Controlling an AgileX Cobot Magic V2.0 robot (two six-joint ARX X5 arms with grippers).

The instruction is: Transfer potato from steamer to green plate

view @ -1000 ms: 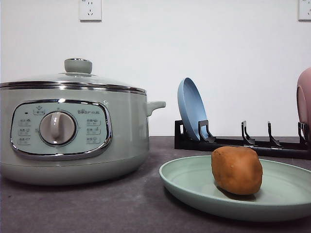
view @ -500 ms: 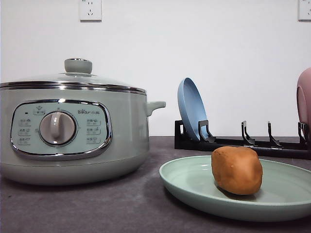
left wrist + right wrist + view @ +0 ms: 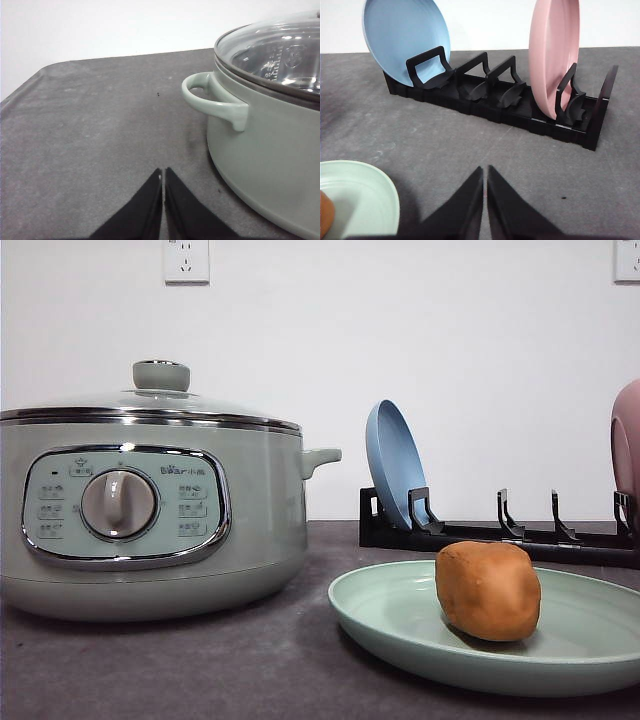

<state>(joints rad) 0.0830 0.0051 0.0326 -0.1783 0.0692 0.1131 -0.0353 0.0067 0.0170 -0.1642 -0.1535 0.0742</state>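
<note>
The orange-brown potato [image 3: 488, 590] rests on the pale green plate [image 3: 400, 625] at the front right of the table. To the left stands the sage-green steamer [image 3: 150, 510], its glass lid [image 3: 280, 55] on. In the left wrist view my left gripper [image 3: 163, 174] is shut and empty over bare table, beside the steamer's side handle [image 3: 215, 100]. In the right wrist view my right gripper [image 3: 485, 171] is shut and empty above the table. The green plate's rim [image 3: 375, 195] and a sliver of potato [image 3: 325, 215] show at one corner of that view.
A black dish rack [image 3: 500, 535] stands at the back right, holding a blue plate [image 3: 393, 465] and a pink plate [image 3: 552, 55] upright. Grey table surface [image 3: 90, 130] spreads beside the steamer up to its rounded edge.
</note>
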